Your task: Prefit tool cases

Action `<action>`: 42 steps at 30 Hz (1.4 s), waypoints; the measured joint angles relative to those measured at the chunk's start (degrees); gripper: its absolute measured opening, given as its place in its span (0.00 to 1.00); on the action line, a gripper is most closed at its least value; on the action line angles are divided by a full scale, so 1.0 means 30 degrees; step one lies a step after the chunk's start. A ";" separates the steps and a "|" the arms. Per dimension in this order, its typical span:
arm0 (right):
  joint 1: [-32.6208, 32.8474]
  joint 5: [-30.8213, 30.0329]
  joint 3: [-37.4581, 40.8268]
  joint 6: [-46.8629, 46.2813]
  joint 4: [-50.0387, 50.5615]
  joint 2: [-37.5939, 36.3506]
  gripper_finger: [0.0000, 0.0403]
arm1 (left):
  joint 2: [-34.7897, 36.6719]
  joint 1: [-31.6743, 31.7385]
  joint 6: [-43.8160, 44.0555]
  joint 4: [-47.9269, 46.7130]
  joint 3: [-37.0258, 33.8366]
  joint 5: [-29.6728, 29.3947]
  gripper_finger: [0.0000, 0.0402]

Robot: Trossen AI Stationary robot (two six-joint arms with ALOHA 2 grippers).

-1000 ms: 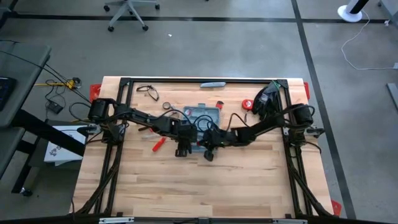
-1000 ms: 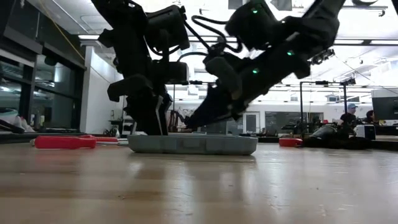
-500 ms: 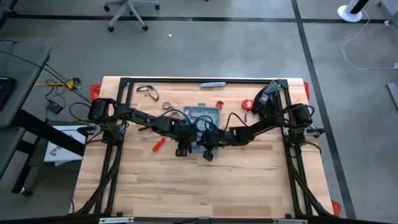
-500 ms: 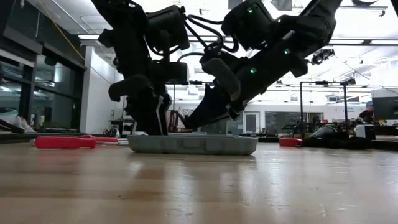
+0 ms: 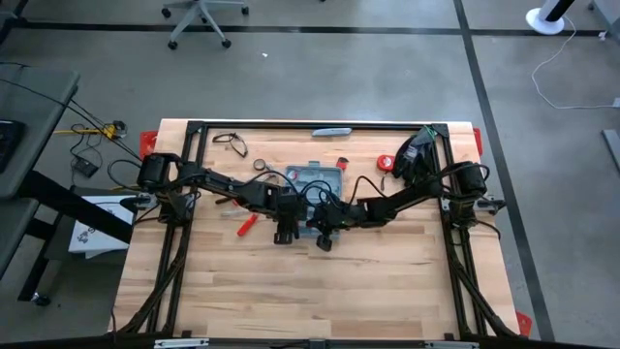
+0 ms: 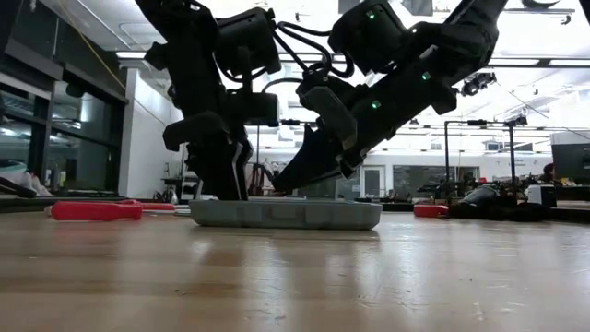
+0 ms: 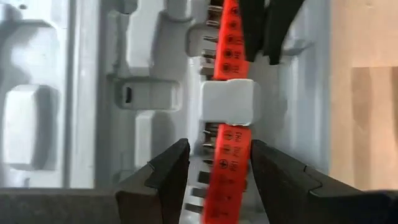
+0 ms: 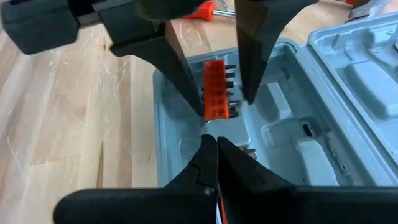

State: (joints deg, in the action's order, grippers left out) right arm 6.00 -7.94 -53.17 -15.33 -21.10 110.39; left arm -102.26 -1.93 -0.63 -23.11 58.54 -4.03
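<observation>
We see the tool case lying open on the tabletop, just below the centre of the high view, its moulded inside facing up. Both arms reach in over its lower edge, so we judge that the step in hand is seating a part into its recess.

In the left wrist view the left gripper has its two fingers spread to either side of a red bit holder, a strip of screwdriver bits with a pale block across its middle. The fingers stand beside the strip, not visibly pressing it; we read them as released around it, perhaps to keep it lined up with its slot while it is pushed home. We cannot tell whether they touch its sides.

The right gripper comes from the opposite side, fingers clenched together on nothing, the closed tip pointing at the near end of the same strip. A closed tip makes a firm poker, which we take to be why it is held so: to nudge or press the strip down into the tray. The tip is near the strip's end, but contact is hidden.

In the low view the case sits flat near centre frame, both arms stooped over it. A red-handled tool lies at left frame, apart from the case and not yet fitted.
</observation>
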 joint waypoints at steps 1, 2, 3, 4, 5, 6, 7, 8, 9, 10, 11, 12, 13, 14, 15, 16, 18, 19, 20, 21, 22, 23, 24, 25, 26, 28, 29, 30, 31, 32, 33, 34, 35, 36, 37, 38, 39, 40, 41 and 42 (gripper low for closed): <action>0.0000 -0.0007 0.0000 0.0000 0.0001 0.0000 0.00 | 0.0000 0.0000 0.0025 0.0000 0.0000 -0.0313 0.40; 0.0000 -0.0007 0.0000 0.0000 0.0022 0.0000 0.00 | 0.0000 0.0000 0.0080 -0.0002 0.0000 -0.0583 0.40; 0.0000 -0.0007 0.0000 0.0000 0.0049 0.0000 0.00 | 0.0000 0.0000 0.0146 -0.0007 0.0000 -0.0801 0.40; 0.0000 -0.0013 0.0000 -0.0006 0.0098 0.0000 0.00 | 0.0000 0.0000 0.0175 -0.0007 0.0000 -0.0886 0.40; 0.0000 -0.0015 0.0007 -0.0007 0.0120 0.0000 0.00 | 0.0000 0.0000 0.0194 -0.0007 0.0000 -0.0908 0.40; 0.0000 -0.0019 0.0007 -0.0007 0.0141 0.0000 0.00 | 0.0000 0.0000 0.0253 -0.0007 0.0000 -0.0912 0.40; 0.0000 -0.0022 0.0007 -0.0007 0.0169 0.0000 0.00 | 0.0000 0.0000 0.0331 -0.0007 0.0000 -0.0911 0.40; 0.0000 -0.0022 0.0007 -0.0007 0.0182 0.0000 0.00 | 0.0000 0.0000 0.0337 -0.0015 0.0000 -0.0860 0.40; 0.0000 -0.0022 0.0015 -0.0003 0.0189 0.0000 0.00 | 0.0000 0.0000 0.0337 -0.0029 0.0000 -0.0774 0.40; 0.0000 -0.0022 0.0015 0.0000 0.0197 0.0000 0.00 | 0.0000 0.0000 0.0337 -0.0056 0.0000 -0.0767 0.40; 0.0000 -0.0022 0.0015 0.0000 0.0197 0.0000 0.00 | 0.0000 -0.0019 0.0337 -0.0079 0.0000 -0.0767 0.40; 0.0000 -0.0022 0.0015 0.0000 0.0204 0.0000 0.00 | 0.0000 -0.0022 0.0337 -0.0111 0.0000 -0.0759 0.40; 0.0000 -0.0022 0.0015 0.0000 0.0218 0.0000 0.00 | 0.0000 -0.0022 0.0330 -0.0182 0.0007 -0.0767 0.40; 0.0000 -0.0022 0.0015 -0.0001 0.0232 0.0000 0.00 | 0.0000 -0.0022 0.0330 -0.0253 0.0007 -0.0767 0.40; 0.0000 -0.0022 0.0022 -0.0005 0.0245 0.0000 0.00 | 0.0000 -0.0022 0.0337 -0.0304 0.0007 -0.0772 0.40; 0.0000 -0.0022 0.0022 0.0000 0.0259 0.0000 0.00 | 0.0002 -0.0022 0.0337 -0.0345 0.0007 -0.0813 0.40; 0.0000 -0.0022 0.0022 0.0000 0.0255 0.0000 0.00 | 0.0036 -0.0022 0.0337 -0.0415 0.0007 -0.0840 0.40; 0.0000 -0.0022 0.0022 0.0000 0.0255 0.0000 0.00 | 0.0036 -0.0022 0.0336 -0.0409 0.0007 -0.0846 0.40; 0.0000 -0.0022 0.0022 0.0000 0.0255 0.0000 0.00 | 0.0036 -0.0022 0.0337 -0.0414 0.0007 -0.0847 0.40; 0.0000 -0.0022 0.0022 0.0000 0.0262 0.0007 0.00 | 0.0036 -0.0022 0.0337 -0.0415 0.0007 -0.0847 0.40; 0.0000 -0.0022 0.0022 0.0000 0.0262 0.0007 0.00 | 0.0046 -0.0022 0.0337 -0.0426 0.0007 -0.0847 0.40; 0.0000 -0.0022 0.0022 0.0000 0.0257 0.0007 0.00 | 0.0076 -0.0022 0.0337 -0.0457 0.0007 -0.0847 0.40; 0.0000 -0.0022 0.0022 0.0000 0.0265 0.0007 0.00 | 0.0103 -0.0022 0.0337 -0.0481 0.0007 -0.0845 0.40; 0.0000 -0.0022 0.0022 0.0000 0.0287 0.0007 0.00 | 0.0160 -0.0022 0.0337 -0.0500 0.0007 -0.0847 0.40; 0.0000 -0.0022 0.0022 0.0000 0.0326 0.0007 0.00 | 0.0291 -0.0022 0.0337 -0.0622 0.0007 -0.0847 0.40; 0.0000 -0.0022 0.0022 0.0000 0.0408 0.0007 0.00 | 0.0514 -0.0022 0.0344 -0.0692 0.0007 -0.0847 0.40; 0.0000 -0.0022 0.0022 0.0000 0.0428 0.0007 0.00 | 0.0694 -0.0022 0.0401 -0.0784 0.0007 -0.0847 0.40; 0.0000 -0.0022 0.0022 0.0000 0.0491 0.0007 0.00 | 0.0780 -0.0022 0.0484 -0.0819 0.0007 -0.0847 0.40; 0.0000 -0.0027 0.0022 0.0000 0.0503 0.0007 0.00 | 0.0949 -0.0022 0.0497 -0.0811 0.0022 -0.0835 0.40; 0.0000 -0.0032 0.0022 0.0000 0.0522 0.0007 0.00 | 0.1044 -0.0022 0.0505 -0.0877 0.0022 -0.0759 0.40; 0.0004 -0.0089 0.0022 0.0000 0.0539 0.0007 0.00 | 0.1096 -0.0022 0.0509 -0.0921 0.0022 -0.0674 0.40; 0.0000 -0.0161 0.0022 -0.0004 0.0532 0.0007 0.00 | 0.1183 -0.0025 0.0508 -0.0907 0.0022 -0.0632 0.40; 0.0000 -0.0173 0.0022 -0.0005 0.0536 0.0007 0.00 | 0.1242 -0.0029 0.0505 -0.0996 0.0022 -0.0572 0.40; 0.0000 -0.0175 0.0022 -0.0004 0.0543 0.0007 0.00 | 0.1301 -0.0036 0.0505 -0.1103 0.0022 -0.0573 0.40; 0.0000 -0.0175 0.0022 -0.0007 0.0539 0.0007 0.00 | 0.1389 -0.0036 0.0504 -0.1175 0.0022 -0.0624 0.40; 0.0001 -0.0175 0.0022 -0.0015 0.0546 0.0007 0.00 | 0.1504 -0.0036 0.0493 -0.1426 0.0022 -0.0779 0.40; 0.0007 -0.0168 0.0022 -0.0018 0.0554 0.0007 0.00 | 0.1574 -0.0036 0.0475 -0.1669 0.0022 -0.1066 0.40; 0.0007 -0.0175 0.0022 -0.0022 0.0554 0.0007 0.00 | 0.1683 -0.0036 0.0468 -0.1836 0.0022 -0.1465 0.40; 0.0007 -0.0175 0.0022 -0.0015 0.0554 0.0007 0.00 | 0.1753 -0.0001 0.0462 -0.2069 0.0022 -0.1872 0.40; 0.0004 -0.0175 0.0022 -0.0015 0.0554 0.0007 0.00 | 0.1796 0.0000 0.0472 -0.2314 0.0022 -0.2311 0.40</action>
State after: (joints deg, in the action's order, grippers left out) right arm 6.01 -8.47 -53.10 -15.38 -19.44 110.41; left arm -96.87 -1.93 0.79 -30.05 58.61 -10.96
